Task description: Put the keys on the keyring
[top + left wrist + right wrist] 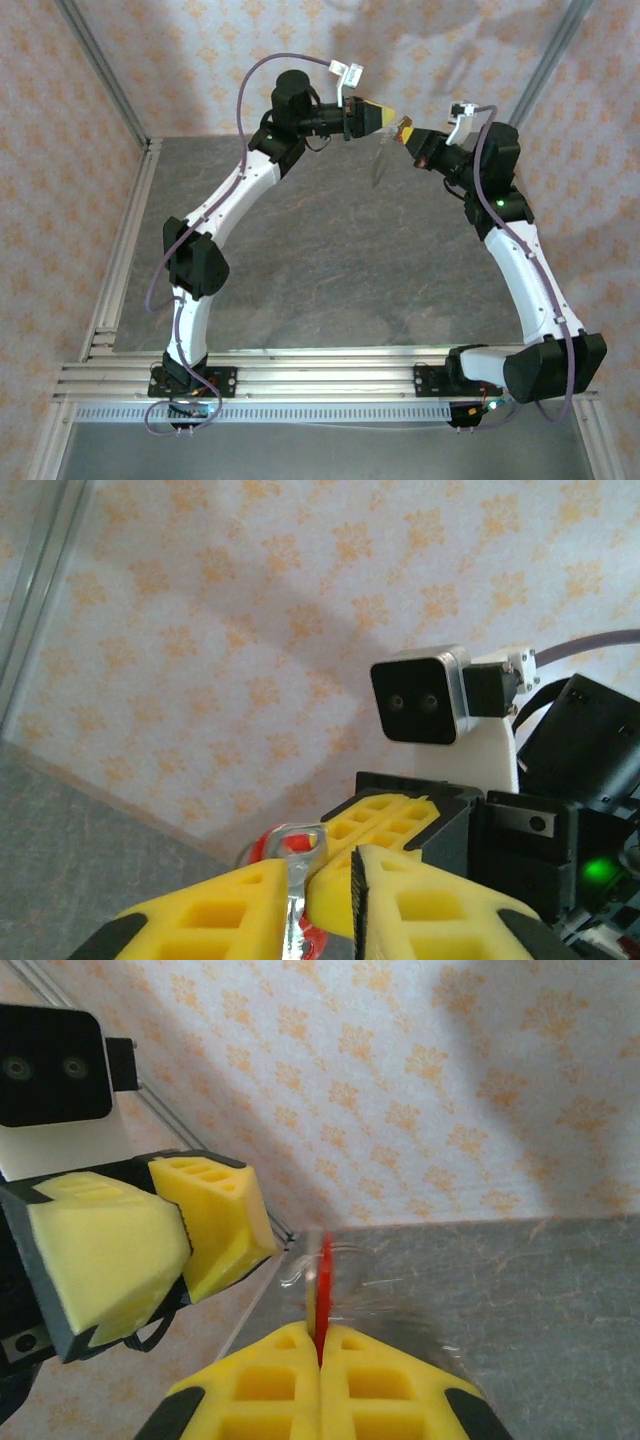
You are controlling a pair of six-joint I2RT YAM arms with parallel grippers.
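Both arms are raised over the far part of the table, fingertips nearly meeting. My right gripper [320, 1345] [406, 131] is shut on the key [325, 1280], whose red head stands edge-on out of the jaws. The pale metal of the keyring [311, 1296] stands right beside it. In the left wrist view the silvery keyring [297, 880] lies against my left gripper's [322, 880] [388, 115] left finger. Those jaws stand apart, with a gap to the other finger. The red key head [272, 842] shows behind the ring. A thin chain [381, 165] hangs below the fingertips.
Below lies the grey table [330, 260]. Aluminium rails [125, 250] run along its left side and near edge, and patterned walls [200, 50] close it in. The right gripper's yellow fingers [395, 820] sit just beyond my left fingertips.
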